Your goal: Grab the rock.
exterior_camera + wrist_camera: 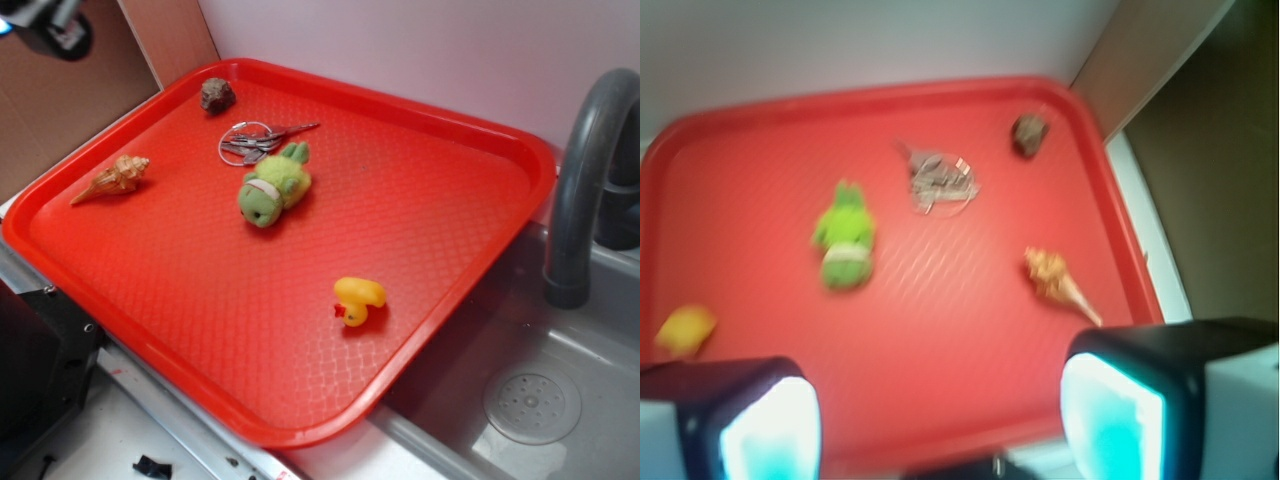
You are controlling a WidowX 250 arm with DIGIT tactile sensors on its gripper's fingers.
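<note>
1. Exterior view: red tray tilted across the frame, rock sitting way up at the 11 o'clock corner, just inside the rim.
2. Right below the rock, at about 5 o'clock from it: a key ring with keys, then the green plush toy near the keys.
3. Tan seashell over at 9 o'clock, yellow rubber duck alone toward 5 o'clock.
4. Only here: grey sink and faucet off at 3 o'clock.
5. Wrist view, pretty blurry: same tray, rock now at 1 o'clock, well apart from everything gripper-wise.
6. Gripper at 6 o'clock, fingers spread wide, nothing between them, hanging over the tray's near edge.
</note>
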